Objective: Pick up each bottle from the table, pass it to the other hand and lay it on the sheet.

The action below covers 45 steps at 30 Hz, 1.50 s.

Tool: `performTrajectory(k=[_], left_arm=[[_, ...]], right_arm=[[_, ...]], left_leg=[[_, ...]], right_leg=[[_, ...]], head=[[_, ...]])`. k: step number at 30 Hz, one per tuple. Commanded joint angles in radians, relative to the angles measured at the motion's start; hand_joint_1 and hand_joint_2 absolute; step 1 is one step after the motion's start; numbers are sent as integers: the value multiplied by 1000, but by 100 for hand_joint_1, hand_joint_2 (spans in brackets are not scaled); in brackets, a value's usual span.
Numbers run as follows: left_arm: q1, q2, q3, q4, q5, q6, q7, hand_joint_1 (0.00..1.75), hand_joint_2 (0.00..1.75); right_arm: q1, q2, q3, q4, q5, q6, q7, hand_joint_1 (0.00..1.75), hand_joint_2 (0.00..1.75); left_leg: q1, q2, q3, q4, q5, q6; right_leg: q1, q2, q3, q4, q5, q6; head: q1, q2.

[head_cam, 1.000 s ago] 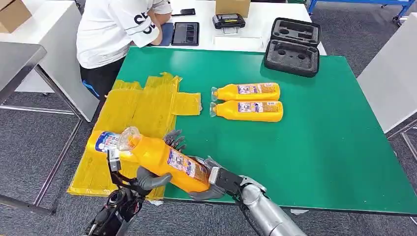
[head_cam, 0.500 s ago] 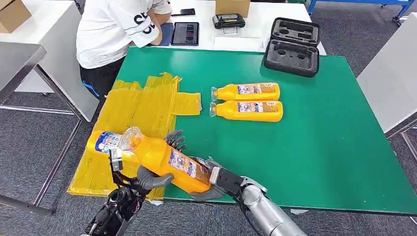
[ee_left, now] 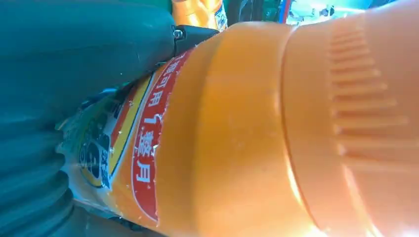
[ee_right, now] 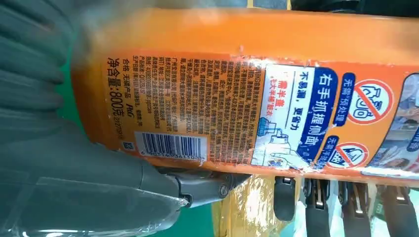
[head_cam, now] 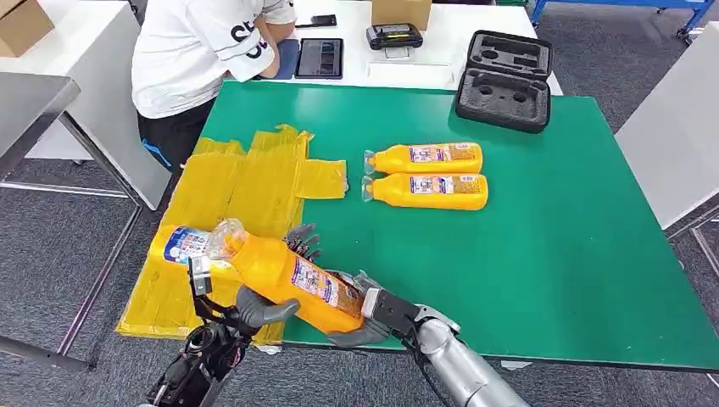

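An orange bottle [head_cam: 284,275] hangs tilted over the table's front left corner, its clear cap end above the yellow sheet [head_cam: 237,186]. My left hand [head_cam: 267,297] is open beneath it. My right hand [head_cam: 365,315] holds its base end. The left wrist view shows the bottle's shoulder [ee_left: 247,138] against my left hand [ee_left: 59,74]. In the right wrist view the label side [ee_right: 247,98] lies in my right hand [ee_right: 59,163]. Another bottle [head_cam: 180,246] lies on the sheet behind the held one. Two more bottles [head_cam: 428,158] [head_cam: 428,191] lie side by side on the green table [head_cam: 551,254].
A black foam case [head_cam: 505,80] sits at the table's far right corner. A person in a white shirt [head_cam: 199,51] stands at the far left corner by a white table with a tablet [head_cam: 320,58]. A grey table [head_cam: 25,106] stands to the left.
The held bottle and both hands have stayed in place. My right hand keeps its hold and my left stays open.
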Motion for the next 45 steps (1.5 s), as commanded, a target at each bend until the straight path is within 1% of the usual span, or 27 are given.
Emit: performTrajectory(k=[1, 3, 5, 6, 7, 9, 10, 11, 12, 18, 19, 21, 22, 24, 27, 28, 29, 31, 32, 33, 34, 35, 36, 37, 39, 44, 45], left_arm=[[-45, 6, -11, 51, -7, -3, 1, 0, 175], [-45, 6, -11, 51, -7, -3, 1, 0, 175], [-45, 6, -11, 51, -7, -3, 1, 0, 175], [-45, 6, -11, 51, -7, -3, 1, 0, 175], [-45, 6, -11, 51, -7, -3, 1, 0, 175], [-45, 6, -11, 51, -7, -3, 1, 0, 175], [-45, 6, -11, 51, -7, -3, 1, 0, 175], [-45, 6, -11, 51, -7, -3, 1, 175, 175], [-37, 12, -31, 46, -3, -57, -15, 175, 175], [-27, 9, -36, 42, -7, -56, -18, 175, 175], [-25, 9, -34, 35, -13, -48, -22, 175, 175], [-24, 9, -33, 34, -14, -46, -24, 175, 175], [-24, 9, -33, 34, -14, -46, -24, 175, 175], [-18, 10, -31, 27, -15, -45, -26, 175, 175], [-14, 11, -28, 26, -15, -43, -26, 175, 175], [-13, 11, -27, 24, -15, -41, -26, 175, 175], [-13, 11, -27, 24, -15, -41, -26, 175, 175], [-12, 10, -27, 21, -16, -42, -25, 175, 175], [-13, 9, -24, 22, -17, -39, -20, 175, 175], [-13, 8, -23, 21, -17, -42, -17, 175, 175], [-11, 8, -21, 18, -18, -40, -16, 175, 175], [-7, 8, -18, 11, -20, -35, -13, 175, 175], [-4, 9, -16, 9, -19, -35, -9, 175, 175], [-1, 10, -14, 9, -17, -33, -8, 175, 175], [7, 9, -4, 10, -18, -31, -8, 175, 175], [8, 9, -3, 11, -18, -32, -9, 175, 175], [8, 9, -3, 11, -18, -32, -9, 175, 175]], right_arm=[[-39, -17, 34, 53, 2, -2, 4, 175, 175], [-39, -17, 34, 53, 2, -2, 4, 175, 175], [-39, -17, 34, 53, 2, -2, 4, 175, 175], [-39, -17, 34, 53, 2, -2, 4, 175, 175], [-39, -17, 34, 53, 2, -2, 4, 175, 175], [-39, -17, 34, 53, 2, -2, 4, 175, 175], [-39, -17, 34, 53, 2, -2, 4, 175, 175], [-39, -17, 34, 53, 2, -2, 4, 175, 175], [-43, -23, 36, 64, 7, -13, 14, 175, 175], [-45, -28, 36, 69, 5, -9, 9, 175, 175], [-48, -25, 37, 78, 7, -12, 4, 175, 175], [-48, -23, 38, 79, 8, -13, 4, 175, 175], [-48, -23, 38, 79, 8, -13, 4, 175, 175], [-47, -22, 39, 78, 8, -13, 4, 175, 175], [-48, -22, 40, 80, 9, -14, 4, 175, 175], [-50, -23, 41, 82, 10, -13, 4, 175, 175], [-50, -23, 41, 82, 10, -13, 4, 175, 175], [-54, -23, 39, 84, 9, -14, 4, 175, 175], [-53, -18, 24, 83, -6, -19, 4, 175, 175], [-51, -19, 15, 72, -18, -19, 4, 173, 175], [-48, -17, 6, 62, -24, -30, 4, 145, 175], [-40, -16, -10, 41, -30, -50, 4, 0, 175], [-32, -16, -20, 17, -40, -52, 4, 0, 175], [-23, -18, -26, -5, -46, -54, 4, 0, 0], [-5, -18, -53, -62, -76, -57, 4, 0, 0], [-6, -19, -54, -69, -77, -53, 5, 0, 0], [-6, -19, -54, -69, -77, -53, 5, 0, 0]], left_leg=[[1, 0, 4, 0, -1, -1], [1, 0, 3, 0, -1, -1], [1, 0, 7, 0, -3, -2], [0, 0, 3, -1, -1, -1], [1, -1, 4, 0, -2, -1], [0, -1, 3, 0, -1, -1], [1, 0, 5, 0, -2, -1], [1, 0, 4, 0, -1, -1], [0, 0, 3, 0, -1, -1], [0, 0, 3, -1, -1, -1], [1, 0, 6, -1, -2, -1], [0, 0, 3, -1, -1, -1], [0, 0, 5, 0, -2, -1], [0, 0, 3, 0, -1, -1], [0, 0, 5, 0, -2, -1], [0, 0, 3, 0, -1, -1], [0, 0, 5, -1, -2, -1], [0, 0, 2, -1, -1, -1], [0, 0, 4, 0, -2, -1], [0, 0, 3, 0, -1, -1], [0, 0, 6, 0, -2, -1], [0, 0, 4, 0, -2, -1], [0, 0, 3, 0, -1, -1], [0, 0, 5, 0, -2, -1], [0, 0, 2, 0, -1, -1], [0, 0, 3, -1, -1, -1], [0, 1, 6, 0, -3, -1]], right_leg=[[1, 0, 4, 0, -1, -1], [1, 0, 3, 0, -1, -1], [1, 0, 7, 0, -3, -2], [0, 0, 3, 0, -1, -1], [1, 0, 5, 0, -2, -2], [1, -1, 3, 0, -1, -1], [1, 0, 5, 0, -2, -2], [1, 0, 4, 0, -1, -1], [0, 0, 3, 0, -1, -1], [0, 0, 3, -1, -1, -1], [1, 0, 6, -1, -2, -2], [0, 0, 3, -1, -1, -1], [1, 0, 6, 0, -2, -2], [0, 0, 3, 0, -1, -1], [1, 1, 5, 0, -2, -1], [0, 0, 3, 0, -1, -1], [1, 0, 5, -1, -2, -1], [0, 0, 2, 0, -1, -1], [1, 1, 4, -1, -2, -1], [0, 0, 3, 0, -1, -1], [1, 1, 6, 0, -2, -2], [0, 0, 4, 0, -2, -1], [0, 0, 3, 0, -1, -1], [1, 0, 5, 0, -2, -2], [0, 1, 2, 0, -1, -1], [0, 0, 3, 0, -1, -1], [0, 1, 5, 0, -2, -2]], head=[[0, 0], [0, 0], [0, 0], [0, 0], [0, 0], [0, 0], [0, 0], [0, 0], [0, 0], [0, 0], [0, 0], [0, 0], [0, 0], [0, 0], [0, 0], [0, 0], [0, 0], [0, 0], [0, 0], [0, 0], [0, 0], [0, 0], [0, 0], [0, 0], [0, 0], [0, 0], [0, 0]])
